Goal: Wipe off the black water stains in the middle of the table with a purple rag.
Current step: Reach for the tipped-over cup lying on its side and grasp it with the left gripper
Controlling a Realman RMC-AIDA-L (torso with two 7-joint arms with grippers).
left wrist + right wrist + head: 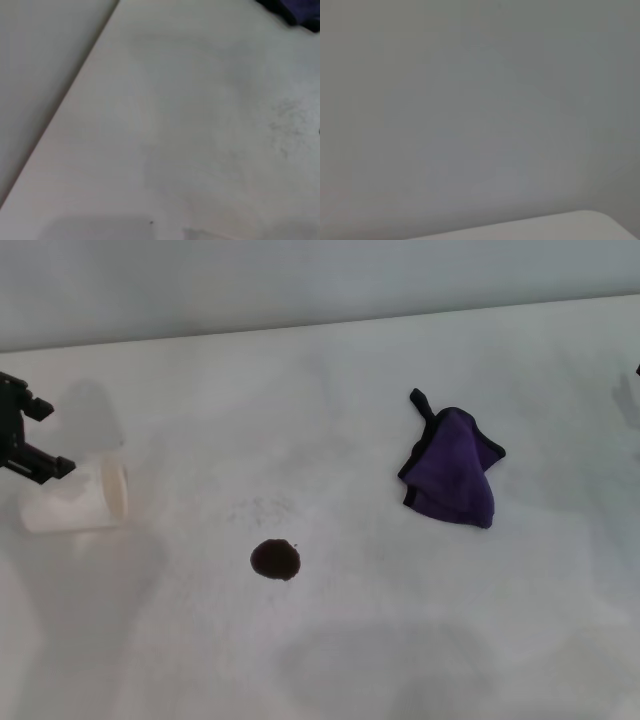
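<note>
Left gripper (22, 440) sits at the far left of the head view, black and raised above the table (330, 660). It's wide open, and it holds nothing I can make out. A white paper cup (72, 502) lies on its side just beside and below it, mouth turned toward the stain side. The black water stains (275, 559) are one small round dark blot, off to the gripper's right and closer to the robot, apart from it. A faint grey speckled smudge (262, 508) lies just past the blot, on the far side. The purple rag (452, 468) is further right again, well apart from the gripper. It's crumpled in a heap with its black tail pointing away from the robot, and it touches neither the blot nor the cup. The right gripper (637, 370) is only a dark sliver at the right edge, beyond the rag; state unreadable.

Left wrist view: mostly bare table (165, 150), its edge running against a grey wall (40, 60). The speckled smudge (287, 120) is in view, and a corner of the purple rag (300, 10) shows at the frame edge. The gripper itself isn't shown.

Right wrist view: grey wall (470, 100) fills the frame, with a strip of the white table (560, 227) at one edge. No rag or stain.
</note>
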